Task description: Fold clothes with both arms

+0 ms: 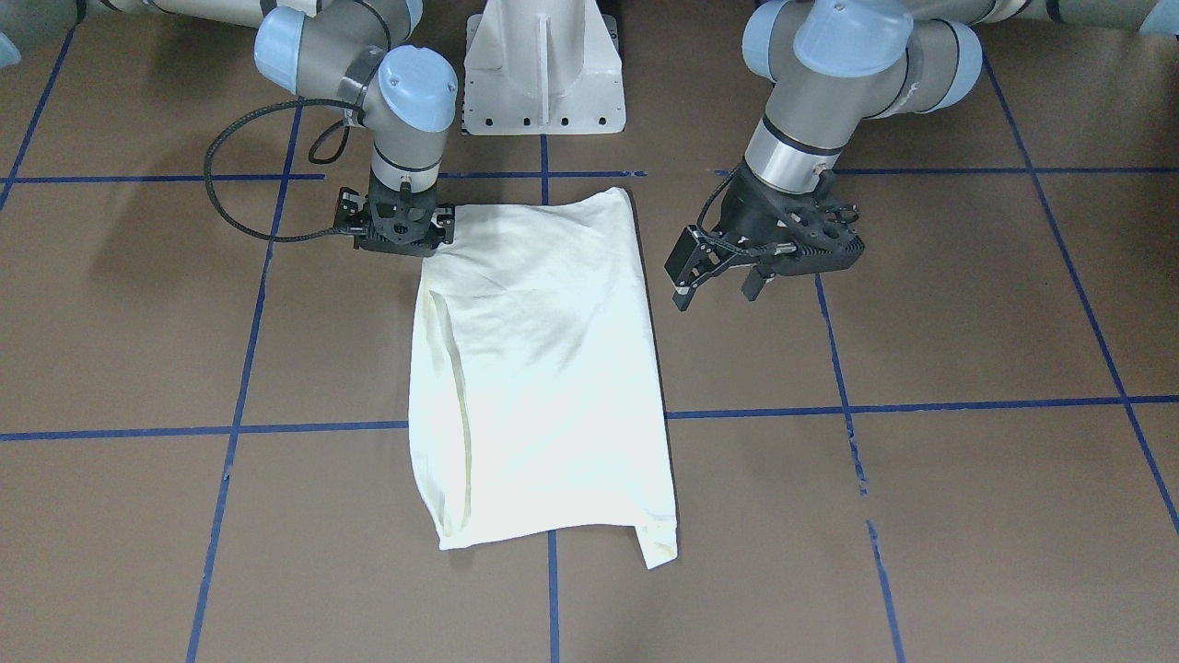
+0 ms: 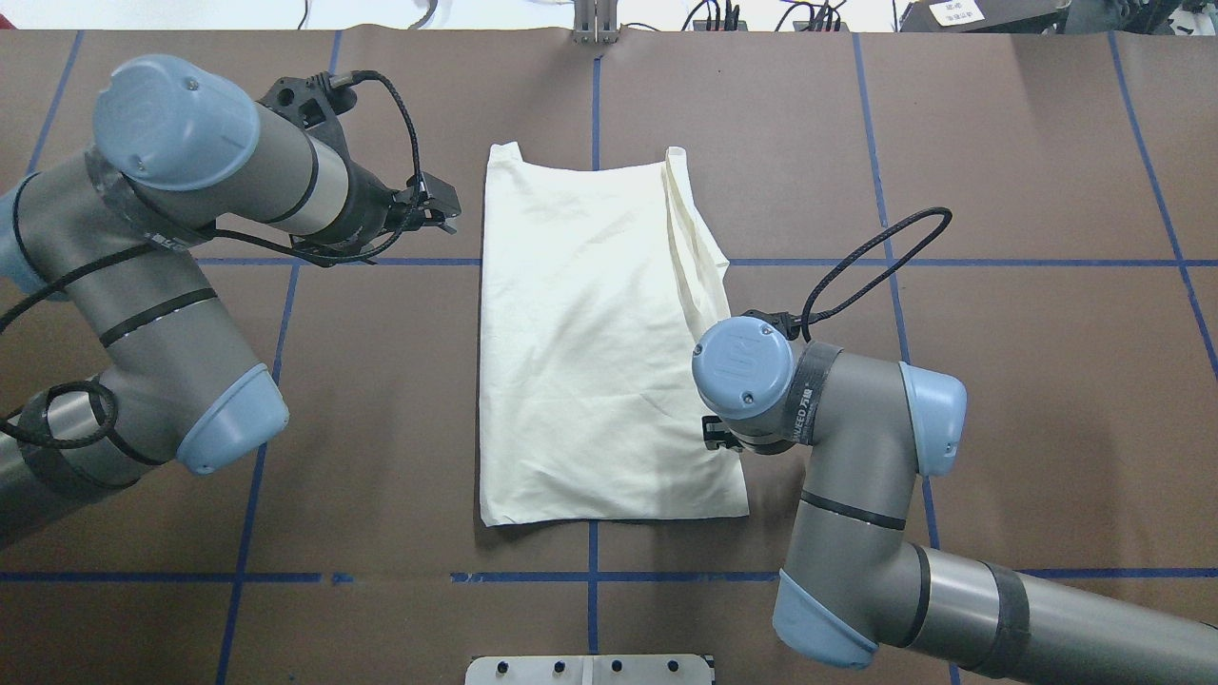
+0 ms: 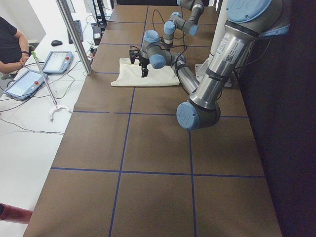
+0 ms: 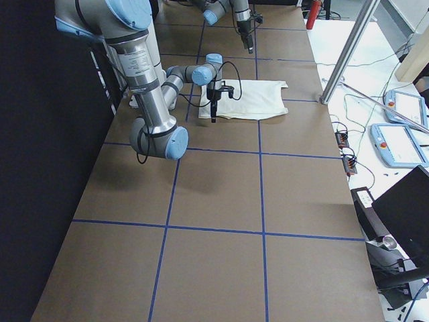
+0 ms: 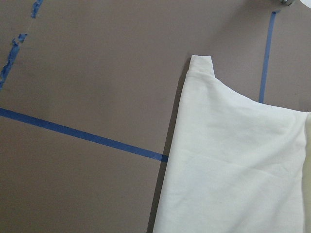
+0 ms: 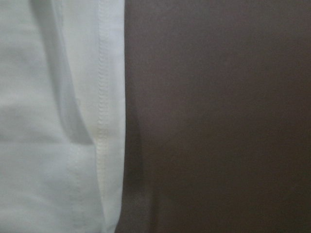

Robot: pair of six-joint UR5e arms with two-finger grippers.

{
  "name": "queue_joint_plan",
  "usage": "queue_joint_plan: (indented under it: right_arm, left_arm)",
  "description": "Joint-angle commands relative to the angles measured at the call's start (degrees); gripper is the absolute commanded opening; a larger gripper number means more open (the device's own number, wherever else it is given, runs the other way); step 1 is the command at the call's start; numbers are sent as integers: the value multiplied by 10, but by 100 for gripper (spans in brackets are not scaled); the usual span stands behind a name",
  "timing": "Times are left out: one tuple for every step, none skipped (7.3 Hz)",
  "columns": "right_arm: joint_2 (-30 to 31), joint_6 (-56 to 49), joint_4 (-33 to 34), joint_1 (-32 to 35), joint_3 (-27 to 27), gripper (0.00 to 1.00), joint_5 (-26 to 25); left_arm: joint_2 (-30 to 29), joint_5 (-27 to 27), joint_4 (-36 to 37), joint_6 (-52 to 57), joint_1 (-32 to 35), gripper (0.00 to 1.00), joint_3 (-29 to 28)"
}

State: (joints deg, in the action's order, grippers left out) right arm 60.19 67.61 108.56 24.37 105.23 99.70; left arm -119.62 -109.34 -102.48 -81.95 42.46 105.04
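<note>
Closest to the robot, the right arm's black two-finger claw (image 1: 402,235) is down at the near right corner of the cream-white long-sleeved T-shirt (image 1: 543,368). Its fingers are wide open and do not pinch the cloth. The shirt lies plain side up in the middle of the brown table (image 1: 967,322), already narrowed to a long panel whose long axis runs straight away from the robot; which end is the collar I cannot tell. Alongside its left edge, the left arm's black claw (image 1: 717,290) hangs with fingers apart, holding nothing. The end-to-end fold looks next, I think: the left claw must take its own near corner so both lift together toward the far end, where a small flap (image 1: 659,552) sticks out.
</note>
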Motion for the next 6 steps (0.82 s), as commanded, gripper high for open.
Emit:
queue_joint_plan:
  right_arm:
    - [-3,-7,-7,23,29,100,21]
    - [-16,-33,-19,36,23,100,18]
    - [-17,-50,-25,54,17,100,19]
    - [-18,-56,-60,65,17,100,21]
    - [-17,-54,-96,67,21,100,30]
    - [-17,-48,-120,74,23,100,66]
  left_arm:
    - [-2,-1,0,-1,0,100,2]
    - [0,-12,0,-1,-1,100,2]
    - [2,-16,-1,0,-1,100,2]
    - [5,-18,-1,2,-1,100,-2]
    - [10,-22,-4,-1,-10,100,-2]
    - [30,-37,-18,-42,-36,100,3]
